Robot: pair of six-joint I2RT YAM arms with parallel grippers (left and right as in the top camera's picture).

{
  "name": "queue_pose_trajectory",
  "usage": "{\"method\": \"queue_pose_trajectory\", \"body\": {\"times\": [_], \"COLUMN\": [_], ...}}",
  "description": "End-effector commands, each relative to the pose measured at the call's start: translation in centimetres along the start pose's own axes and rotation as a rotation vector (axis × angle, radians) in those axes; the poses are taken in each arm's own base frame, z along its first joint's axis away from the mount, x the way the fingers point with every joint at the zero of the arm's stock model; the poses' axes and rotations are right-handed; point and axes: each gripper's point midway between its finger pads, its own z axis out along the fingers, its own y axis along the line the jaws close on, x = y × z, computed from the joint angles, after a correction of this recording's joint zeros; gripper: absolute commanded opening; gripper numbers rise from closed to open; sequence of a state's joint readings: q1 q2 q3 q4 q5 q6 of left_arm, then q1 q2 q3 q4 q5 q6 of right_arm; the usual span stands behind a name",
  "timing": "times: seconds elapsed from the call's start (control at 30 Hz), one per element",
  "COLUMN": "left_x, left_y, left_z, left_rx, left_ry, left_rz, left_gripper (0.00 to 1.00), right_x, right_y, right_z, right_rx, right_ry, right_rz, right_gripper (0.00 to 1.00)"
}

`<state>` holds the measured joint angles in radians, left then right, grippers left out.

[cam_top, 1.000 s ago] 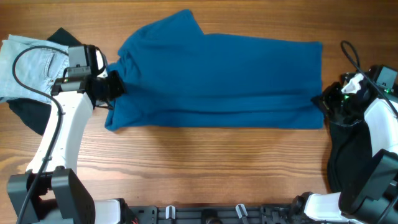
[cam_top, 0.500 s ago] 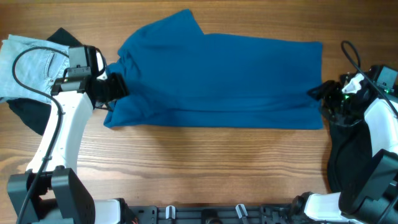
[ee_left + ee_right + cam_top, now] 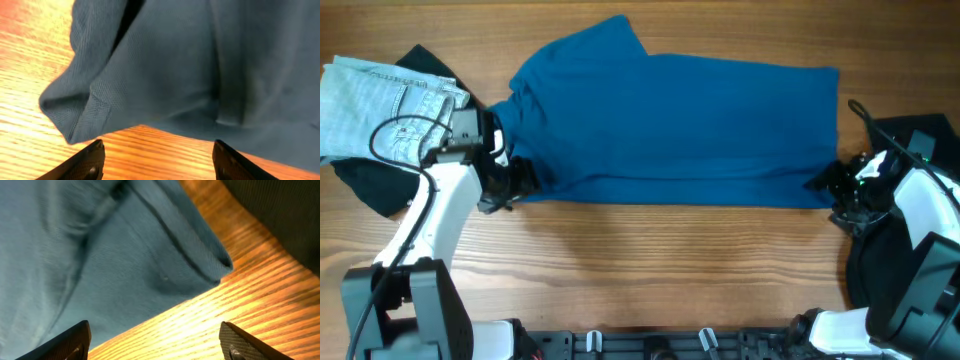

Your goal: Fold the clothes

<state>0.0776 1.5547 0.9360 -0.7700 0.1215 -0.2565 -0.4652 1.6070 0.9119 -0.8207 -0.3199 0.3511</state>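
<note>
One wooden table (image 3: 670, 270); on it four garments in all: one deep-blue shirt (image 3: 680, 125), one pair of pale-blue jeans (image 3: 370, 110) and two black garments; of these, the left black garment (image 3: 368, 188) lies under the jeans and the right black garment (image 3: 875, 265) at the table's right edge. Whether the left black cloth is a single piece cannot be told. Two arms, the left arm (image 3: 435, 220) and the right arm (image 3: 920, 210); two end effectors, the left end effector (image 3: 520, 180) and the right end effector (image 3: 820, 185); each wrist view shows two fingertips (image 3: 85, 162).
</note>
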Motion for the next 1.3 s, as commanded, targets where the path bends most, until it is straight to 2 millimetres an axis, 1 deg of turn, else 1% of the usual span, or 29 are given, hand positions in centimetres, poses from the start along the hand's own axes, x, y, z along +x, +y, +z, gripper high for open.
{"method": "queue_pose_trajectory", "body": {"times": [0.0,0.07,0.1,0.13,0.17,0.2,0.23,0.33,0.43,0.47,0.5,0.53,0.57,0.6,0.63,0.67,0.7,0.73,0.77,0.8,0.87,0.9,0.93,1.0,1.07,1.1,1.2,1.23,1.27], "left_x": [-0.6,-1.8,-2.6,-3.3,-3.9,-4.4,-4.6,-4.8,-4.6,-4.6,-4.6,-4.6,-4.6,-4.6,-4.5,-4.4,-4.3,-4.0,-3.7,-3.3,-2.7,-2.4,-2.1,-1.3,-0.6,-0.3,-0.1,0.0,0.0], "left_y": [2.0,2.4,2.4,2.3,2.1,2.0,2.0,2.0,2.0,2.1,2.1,2.1,2.1,2.1,2.0,1.9,1.7,1.5,1.5,1.7,2.1,2.7,3.6,5.6,7.1,7.8,8.7,8.6,8.4], "left_z": [1.7,1.9,2.0,2.3,2.6,3.0,3.3,3.9,3.9,3.9,3.9,3.9,3.9,3.9,4.0,4.1,4.4,4.8,5.1,5.4,5.6,5.6,5.5,5.0,4.3,3.6,1.6,0.9,0.3], "left_rx": [-0.092,-0.116,-0.122,-0.116,-0.11,-0.105,-0.103,-0.104,-0.105,-0.107,-0.107,-0.107,-0.107,-0.106,-0.103,-0.097,-0.084,-0.068,-0.07,-0.078,-0.095,-0.13,-0.174,-0.252,-0.282,-0.29,-0.291,-0.288,-0.277], "left_ry": [-0.07,-0.127,-0.155,-0.181,-0.197,-0.21,-0.215,-0.213,-0.208,-0.205,-0.203,-0.203,-0.203,-0.203,-0.201,-0.195,-0.184,-0.167,-0.151,-0.131,-0.104,-0.095,-0.089,-0.067,-0.042,-0.034,-0.046,-0.055,-0.067], "left_rz": [-0.066,-0.059,-0.056,-0.056,-0.055,-0.055,-0.055,-0.055,-0.055,-0.055,-0.055,-0.055,-0.055,-0.055,-0.055,-0.054,-0.053,-0.053,-0.053,-0.055,-0.058,-0.064,-0.077,-0.128,-0.176,-0.2,-0.238,-0.239,-0.237], "left_gripper": [0.68,0.64,0.59,0.52,0.42,0.28,0.19,0.05,0.04,0.07,0.32,0.42,0.46,0.45,0.4,0.31,0.22,0.09,0.04,0.04,0.04,0.04,0.04,0.04,0.04,0.04,0.04,0.04,0.06], "right_x": [0.2,0.2,0.2,0.1,0.0,0.0,0.0,0.3,0.1,0.1,-0.1,-0.2,-0.4,-0.6,-0.7,-0.6,-0.6,-0.7,-0.6,-0.3,0.3,0.8,1.4,2.7,3.7,4.2,4.4,4.3,4.1], "right_y": [-0.4,-0.4,-0.4,-0.4,-0.4,-0.4,-0.4,-0.7,-0.6,-0.3,-0.1,-0.1,-0.1,-0.1,-0.2,-0.3,-0.4,-0.5,-0.7,-0.7,-1.0,-1.4,-2.1,-4.1,-5.0,-5.5,-5.9,-5.8,-5.4], "right_z": [1.0,1.0,1.0,1.0,1.0,1.0,1.1,1.7,1.8,1.8,1.9,1.9,2.0,2.3,2.6,2.9,3.3,3.5,3.6,3.7,3.6,3.6,3.5,3.0,2.3,1.6,0.4,0.2,0.0], "right_rx": [0.013,0.013,0.014,0.012,0.011,0.01,0.01,0.012,0.005,-0.01,-0.021,-0.021,-0.022,-0.028,-0.033,-0.038,-0.043,-0.046,-0.043,-0.041,-0.029,-0.006,0.027,0.137,0.195,0.226,0.255,0.249,0.234], "right_ry": [0.021,0.02,0.02,0.017,0.014,0.011,0.011,0.017,0.01,0.009,0.004,-0.002,-0.01,-0.027,-0.036,-0.042,-0.053,-0.061,-0.06,-0.05,-0.026,-0.008,0.008,0.035,0.051,0.055,0.028,0.018,0.013], "right_rz": [0.008,0.008,0.008,0.007,0.006,0.006,0.005,0.007,0.003,-0.009,-0.015,-0.017,-0.018,-0.022,-0.014,0.003,0.012,0.024,0.052,0.074,0.086,0.097,0.129,0.19,0.207,0.209,0.198,0.186,0.157], "right_gripper": [0.83,0.83,0.83,0.83,0.83,0.82,0.82,0.81,0.8,0.8,0.81,0.81,0.83,0.82,0.81,0.78,0.58,0.29,0.09,0.04,0.04,0.04,0.04,0.04,0.04,0.04,0.04,0.17,0.44]}}
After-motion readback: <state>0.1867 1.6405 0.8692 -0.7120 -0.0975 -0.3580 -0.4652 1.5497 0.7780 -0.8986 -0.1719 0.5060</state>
